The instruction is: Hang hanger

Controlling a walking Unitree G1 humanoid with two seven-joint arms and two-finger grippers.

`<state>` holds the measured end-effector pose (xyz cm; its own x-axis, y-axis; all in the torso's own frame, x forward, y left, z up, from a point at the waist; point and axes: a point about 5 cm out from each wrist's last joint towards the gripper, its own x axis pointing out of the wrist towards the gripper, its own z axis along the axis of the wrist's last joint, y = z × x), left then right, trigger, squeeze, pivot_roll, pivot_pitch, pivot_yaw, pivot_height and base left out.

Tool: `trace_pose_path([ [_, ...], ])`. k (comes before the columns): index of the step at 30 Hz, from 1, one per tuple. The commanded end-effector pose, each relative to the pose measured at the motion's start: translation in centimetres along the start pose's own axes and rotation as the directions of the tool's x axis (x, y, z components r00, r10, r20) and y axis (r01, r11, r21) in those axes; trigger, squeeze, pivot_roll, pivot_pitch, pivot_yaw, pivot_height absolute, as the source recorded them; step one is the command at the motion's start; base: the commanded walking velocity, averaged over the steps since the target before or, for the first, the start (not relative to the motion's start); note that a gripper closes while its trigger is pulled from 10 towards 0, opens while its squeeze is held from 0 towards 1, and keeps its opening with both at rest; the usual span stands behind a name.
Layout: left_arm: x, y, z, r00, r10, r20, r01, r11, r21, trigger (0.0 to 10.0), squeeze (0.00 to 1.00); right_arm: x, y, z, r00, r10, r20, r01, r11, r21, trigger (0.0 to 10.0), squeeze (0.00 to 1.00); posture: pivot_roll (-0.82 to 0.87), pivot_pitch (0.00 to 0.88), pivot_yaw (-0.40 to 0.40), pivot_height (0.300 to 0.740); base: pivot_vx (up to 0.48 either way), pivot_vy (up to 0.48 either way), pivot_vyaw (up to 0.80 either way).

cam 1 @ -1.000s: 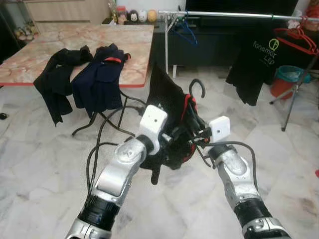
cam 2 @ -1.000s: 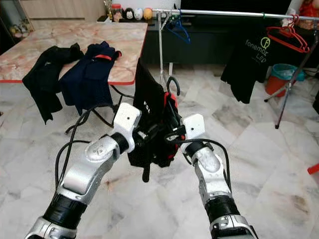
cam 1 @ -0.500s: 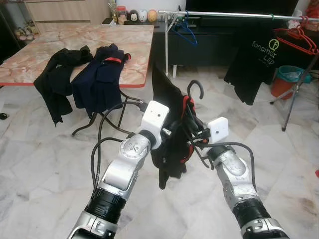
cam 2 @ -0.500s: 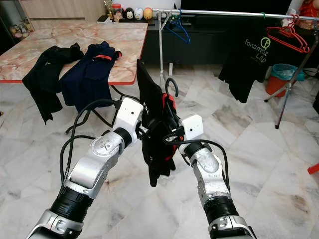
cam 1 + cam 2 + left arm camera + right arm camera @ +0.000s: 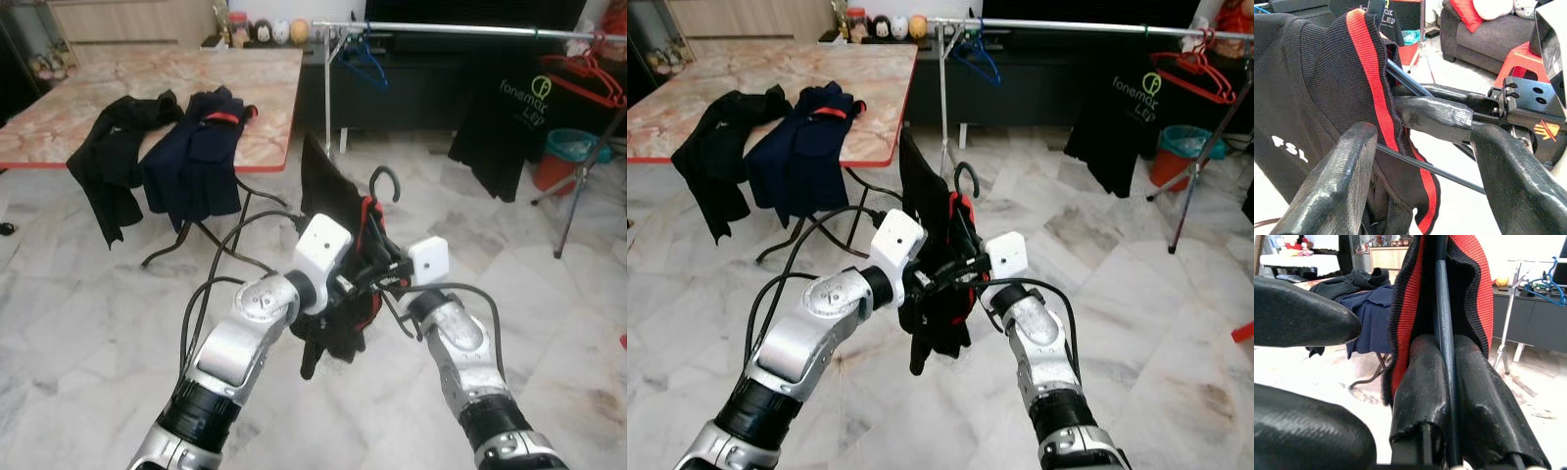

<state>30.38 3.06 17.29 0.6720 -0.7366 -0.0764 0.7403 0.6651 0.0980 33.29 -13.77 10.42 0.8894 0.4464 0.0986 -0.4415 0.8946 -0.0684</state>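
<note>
A black hanger (image 5: 387, 181) carries a black garment (image 5: 326, 191) with a red-striped collar (image 5: 1359, 58), held up over the floor in front of me. My right gripper (image 5: 1444, 342) is shut on the hanger's thin dark rod, just under the collar. My left gripper (image 5: 1420, 134) is open, its two fingers (image 5: 1337, 181) spread wide just short of the garment and the hanger's lower wire, close against the right gripper (image 5: 380, 277). The silver clothes rail (image 5: 460, 30) runs across the back, beyond both arms.
On the rail hang a blue hanger (image 5: 364, 61), a black printed T-shirt (image 5: 509, 113) and red hangers (image 5: 588, 73). A marble-topped table (image 5: 147, 73) at the left holds a black garment (image 5: 113, 147) and a navy one (image 5: 196, 147). An orange and teal bin (image 5: 568, 157) stands at the right.
My left arm has swung inward, bringing its gripper close against the right one. The garment now hangs more bunched up. The right gripper keeps its hold.
</note>
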Motion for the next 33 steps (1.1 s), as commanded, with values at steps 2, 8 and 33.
trace_pose_path([
  [2,0.3,-0.9,0.1,0.999,-0.032,-0.008,0.032,0.999,-0.011,10.0,0.0,0.7,-0.2,1.3,0.998,-0.011,0.056,0.012,1.0,-0.015,0.0,0.0,0.1,0.0,0.013,0.74,0.0,0.0,0.0],
  [8,0.7,0.2,-0.2,0.989,0.134,-0.056,-0.135,0.991,0.001,10.0,0.0,0.8,0.1,1.3,0.998,0.015,0.061,-0.014,1.0,-0.008,0.0,0.0,0.1,0.0,0.014,0.74,0.0,0.0,0.0],
  [33,0.3,3.1,0.5,0.903,0.427,-0.041,-0.427,0.904,0.014,10.0,0.0,0.7,0.8,1.2,0.994,0.08,0.073,-0.083,0.996,0.041,0.0,0.0,0.11,0.0,0.02,0.74,0.0,0.0,0.0],
])
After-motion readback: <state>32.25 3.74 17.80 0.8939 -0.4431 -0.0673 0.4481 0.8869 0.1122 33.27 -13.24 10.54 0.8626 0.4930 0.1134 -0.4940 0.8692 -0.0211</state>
